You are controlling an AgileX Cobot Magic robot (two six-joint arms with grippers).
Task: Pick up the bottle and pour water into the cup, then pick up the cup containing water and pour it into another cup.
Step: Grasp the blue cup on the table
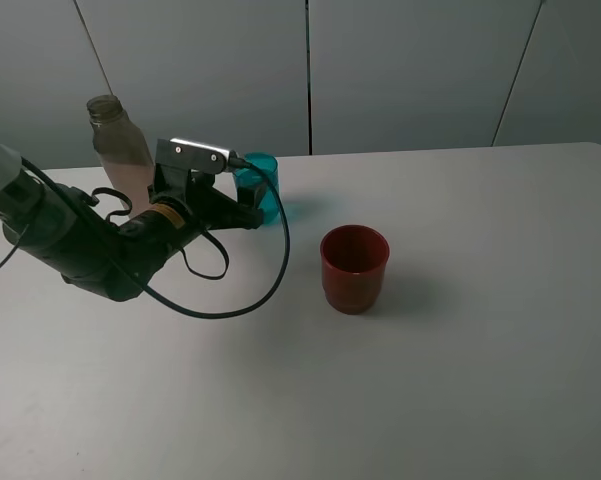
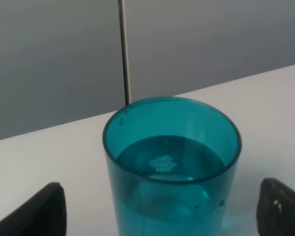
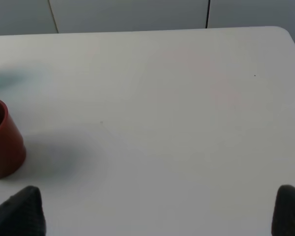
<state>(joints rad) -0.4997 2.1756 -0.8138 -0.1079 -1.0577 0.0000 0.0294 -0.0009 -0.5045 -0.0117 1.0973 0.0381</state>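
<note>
We count 3 vessels on 1 white desk [image 1: 480, 350], all upright. Nearest stands 1 dark red cup [image 1: 355, 268], alone near the middle. Farther back and to the left is 1 teal tumbler [image 1: 258, 186], partly filled with water. Farthest, near the desk's back left edge, stands 1 uncapped bottle [image 1: 118, 150], just behind the arm. The high view shows 1 arm, the left arm [image 1: 90, 250]. It lies low over the desk and reaches toward the tumbler, with 1 black cable [image 1: 270, 280] looping off it. The left tool [image 2: 159, 211] is spread wide, 1 finger on each side of the tumbler, neither touching it. The right tool [image 3: 154, 211] is also spread, with desk surface showing between its 2 fingers.
</note>
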